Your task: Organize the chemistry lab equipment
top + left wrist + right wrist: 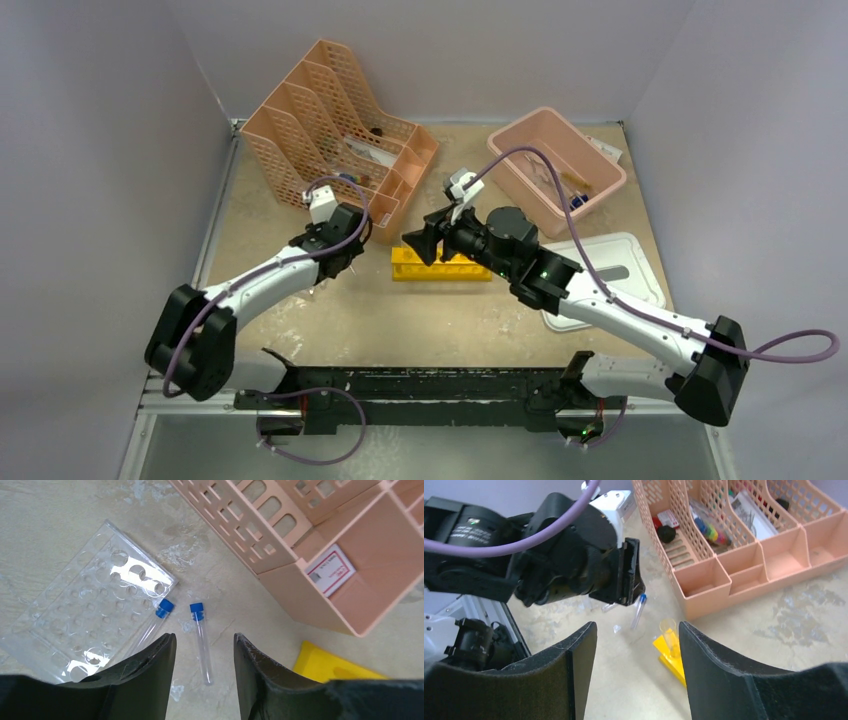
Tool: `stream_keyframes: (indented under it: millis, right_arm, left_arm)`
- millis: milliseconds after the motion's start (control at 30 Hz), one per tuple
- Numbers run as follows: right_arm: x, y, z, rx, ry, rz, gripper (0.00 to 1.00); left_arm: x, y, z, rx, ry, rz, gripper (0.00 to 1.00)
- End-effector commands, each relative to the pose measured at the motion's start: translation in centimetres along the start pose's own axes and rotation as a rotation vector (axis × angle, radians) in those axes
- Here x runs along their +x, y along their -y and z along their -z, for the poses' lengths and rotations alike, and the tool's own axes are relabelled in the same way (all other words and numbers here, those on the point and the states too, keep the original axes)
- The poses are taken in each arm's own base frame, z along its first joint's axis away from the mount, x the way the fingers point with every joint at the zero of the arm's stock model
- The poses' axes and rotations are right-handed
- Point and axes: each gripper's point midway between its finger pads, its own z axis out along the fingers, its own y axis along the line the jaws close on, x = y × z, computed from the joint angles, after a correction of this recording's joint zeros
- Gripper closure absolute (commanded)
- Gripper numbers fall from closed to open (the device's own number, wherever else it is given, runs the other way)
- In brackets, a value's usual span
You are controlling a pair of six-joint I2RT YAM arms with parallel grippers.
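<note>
Two thin clear blue-capped tubes lie on the table. One [202, 640] lies between my open left gripper's [205, 638] fingers, below them. The other [156, 622] lies beside it, partly under the left finger, at the edge of a clear plastic well tray [85, 615]. The yellow test-tube rack [440, 266] lies mid-table, with one uncapped clear tube [668, 633] standing in its end. My right gripper [638, 626] is open and empty, above the rack's left end [672, 661], facing my left gripper [624, 575]. The uncapped tube [639, 609] shows beneath it. I see no tongs.
The peach mesh organizer [335, 130] stands at the back left, its corner close to my left gripper [335, 255]. The pink tub [555, 160] is at the back right, with its white lid [605, 280] under my right arm. My right gripper [422, 245] hovers near the rack.
</note>
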Motion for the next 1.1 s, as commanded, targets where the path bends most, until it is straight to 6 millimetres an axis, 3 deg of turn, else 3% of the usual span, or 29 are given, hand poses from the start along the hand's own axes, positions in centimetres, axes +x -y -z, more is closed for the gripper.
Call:
stream_keyframes:
  millis: [0, 267, 467, 667, 867, 1067]
  right_arm:
    - [0.7, 0.0, 1.1, 0.004, -0.016, -0.052, 0.37]
    - [1.4, 0.2, 1.8, 0.019, -0.021, -0.091, 0.38]
    - [1.4, 0.4, 2.4, 0.029, -0.025, -0.091, 0.38]
    - [1.5, 0.4, 2.7, 0.029, -0.029, -0.093, 0.38]
    - [1.9, 0.4, 2.6, 0.033, -0.038, -0.113, 0.39]
    - [2.3, 0.1, 2.2, 0.034, -0.055, -0.180, 0.38]
  left_arm:
    - [0.2, 0.8, -2.1, -0.009, -0.002, 0.027, 0.56]
    - [3.1, 0.8, -5.6, -0.031, -0.137, 0.006, 0.62]
    - [4.0, 1.1, -6.5, -0.026, -0.188, -0.016, 0.72]
    - [5.1, 1.0, -7.0, -0.024, -0.221, -0.026, 0.87]
    - [2.8, 2.2, -5.2, 0.061, -0.177, -0.029, 0.96]
    - [-3.1, 4.3, -0.1, 0.239, -0.042, -0.010, 0.97]
